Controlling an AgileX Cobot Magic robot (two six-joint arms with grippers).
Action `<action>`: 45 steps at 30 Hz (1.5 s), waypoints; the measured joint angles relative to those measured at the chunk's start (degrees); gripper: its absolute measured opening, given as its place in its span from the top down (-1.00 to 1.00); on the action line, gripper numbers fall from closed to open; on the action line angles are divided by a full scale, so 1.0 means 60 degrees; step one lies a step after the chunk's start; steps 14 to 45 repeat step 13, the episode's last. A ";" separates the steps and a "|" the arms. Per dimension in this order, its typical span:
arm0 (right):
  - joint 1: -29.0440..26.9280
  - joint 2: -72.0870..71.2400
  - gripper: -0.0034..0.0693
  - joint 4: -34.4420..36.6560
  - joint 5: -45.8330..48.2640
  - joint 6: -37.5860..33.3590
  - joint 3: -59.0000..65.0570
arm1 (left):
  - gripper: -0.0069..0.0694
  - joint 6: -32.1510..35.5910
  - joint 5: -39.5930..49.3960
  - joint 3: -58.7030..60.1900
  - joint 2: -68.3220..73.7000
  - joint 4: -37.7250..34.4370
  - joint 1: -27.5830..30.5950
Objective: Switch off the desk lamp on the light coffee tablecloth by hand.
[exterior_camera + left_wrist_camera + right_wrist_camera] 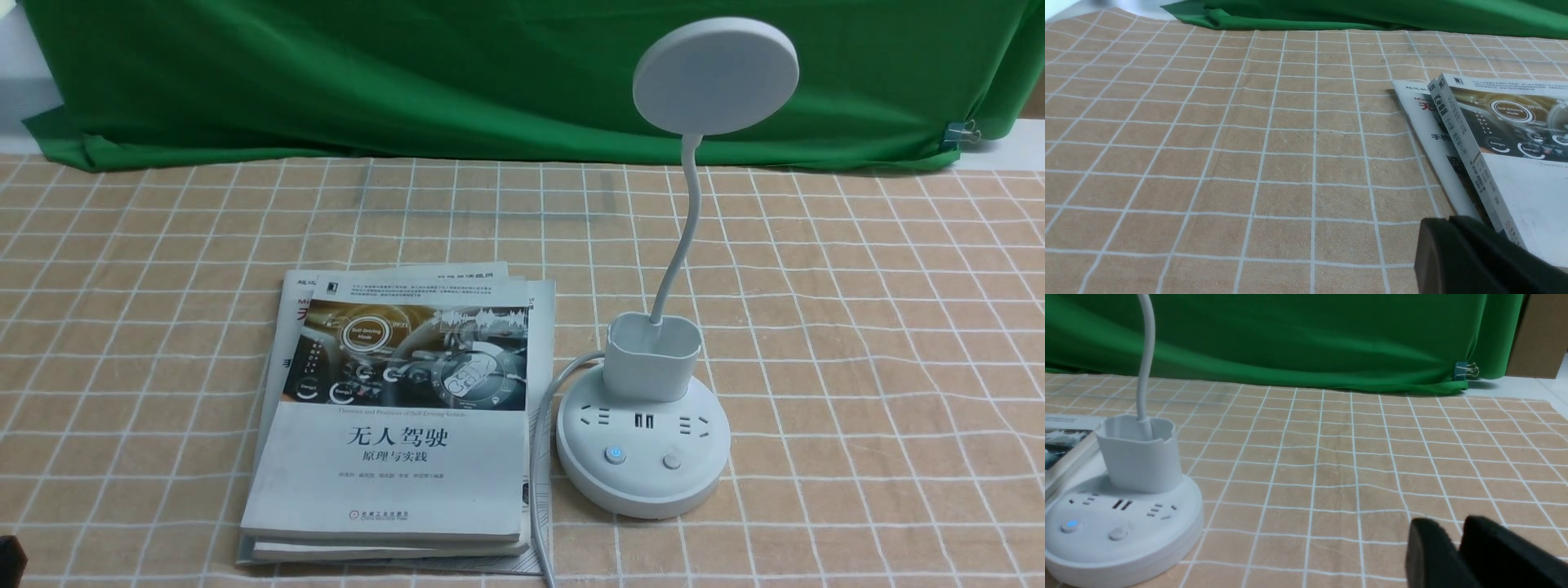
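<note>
Broadly, the tan-beige tablecloth with thin white grid lines (857,343) covers the worktop. Left of the white desk lamp (645,441) – flat disc head, bendy neck, round socket base – lies a stack of glossy paperback books (400,425), just beside its base. The black right gripper (1455,547), jaws slightly parted and empty, sits right of the lamp, apart. The left gripper (1453,245) – shut and empty.

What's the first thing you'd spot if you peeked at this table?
The white desk lamp stands out right of centre on the checked tablecloth, its round head up against the green backdrop. One button on its base glows blue. Beside it, to the left, lies a stack of books.
</note>
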 joint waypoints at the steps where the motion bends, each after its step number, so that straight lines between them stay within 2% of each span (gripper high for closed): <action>1: 0.0000 0.0000 0.52 0.0000 0.0000 0.0000 0.0000 | 0.81 0.0000 0.0000 0.0000 0.0000 0.0000 0.0000; 45: 0.0000 0.0000 0.47 0.0000 0.0000 -0.0008 0.0000 | 0.81 0.0000 0.0000 0.0000 0.0000 0.0000 0.0000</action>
